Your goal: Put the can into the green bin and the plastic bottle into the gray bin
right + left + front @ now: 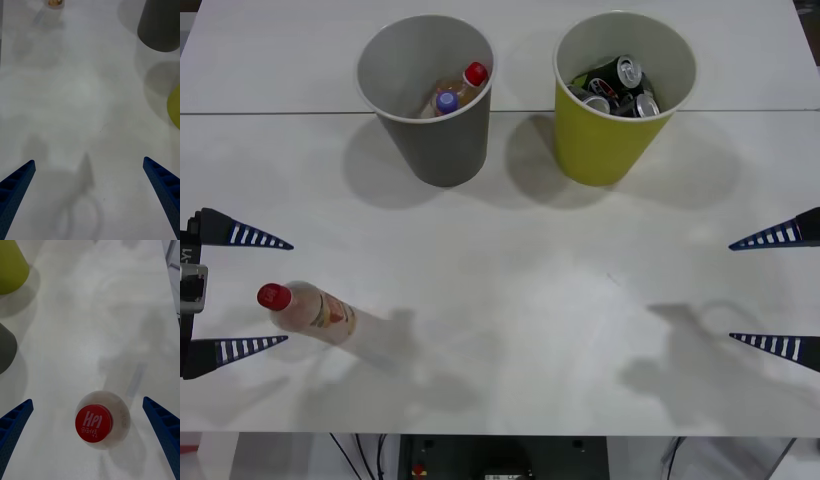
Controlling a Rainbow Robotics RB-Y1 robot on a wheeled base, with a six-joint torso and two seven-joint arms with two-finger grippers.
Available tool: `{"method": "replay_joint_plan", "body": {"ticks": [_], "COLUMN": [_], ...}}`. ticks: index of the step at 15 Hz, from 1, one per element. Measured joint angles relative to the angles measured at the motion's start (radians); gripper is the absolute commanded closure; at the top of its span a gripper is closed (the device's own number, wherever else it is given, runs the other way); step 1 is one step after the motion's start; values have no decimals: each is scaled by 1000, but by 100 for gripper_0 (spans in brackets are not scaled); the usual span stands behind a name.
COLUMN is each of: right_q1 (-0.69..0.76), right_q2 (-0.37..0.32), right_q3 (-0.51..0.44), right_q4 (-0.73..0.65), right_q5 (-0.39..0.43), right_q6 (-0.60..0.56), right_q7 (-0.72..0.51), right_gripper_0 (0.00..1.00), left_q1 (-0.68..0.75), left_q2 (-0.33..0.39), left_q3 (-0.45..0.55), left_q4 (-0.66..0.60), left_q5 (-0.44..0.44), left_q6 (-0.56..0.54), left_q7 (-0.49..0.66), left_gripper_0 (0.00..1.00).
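Observation:
The plastic bottle point(312, 311) with its red cap point(93, 423) stands upright near the table's front left. My left gripper point(287, 293) is open, with one blue finger on each side of the bottle and a gap to it on both sides. Farther back stand the gray bin point(430, 140), with two smaller bottles inside, and the green bin point(605, 140), with dark cans point(620, 85) inside. My right gripper point(732, 292) hangs open over the bare table at the right edge, holding nothing.
The white table point(520, 290) lies bare between the two arms. From the right wrist, the gray bin point(159, 26) and the green bin's edge point(174, 107) stand off to one side. The table's front edge runs just before the grippers.

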Motion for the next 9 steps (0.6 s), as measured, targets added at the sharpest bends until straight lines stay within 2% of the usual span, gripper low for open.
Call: {"method": "replay_joint_plan", "body": {"ticks": [4, 9], "right_q1": [0, 0], "right_q2": [0, 0], "right_q3": [0, 0], "right_q4": [0, 0], "right_q5": [0, 0], "right_q6": [0, 0], "right_q7": [0, 0], "right_gripper_0": [0, 0], "left_q1": [14, 23], "left_q2": [-11, -14], "left_q3": [-15, -15], "left_q4": [22, 74], "left_q5": [2, 101], "left_q6": [-2, -11], "left_q7": [2, 3], "left_gripper_0": [0, 0]}}
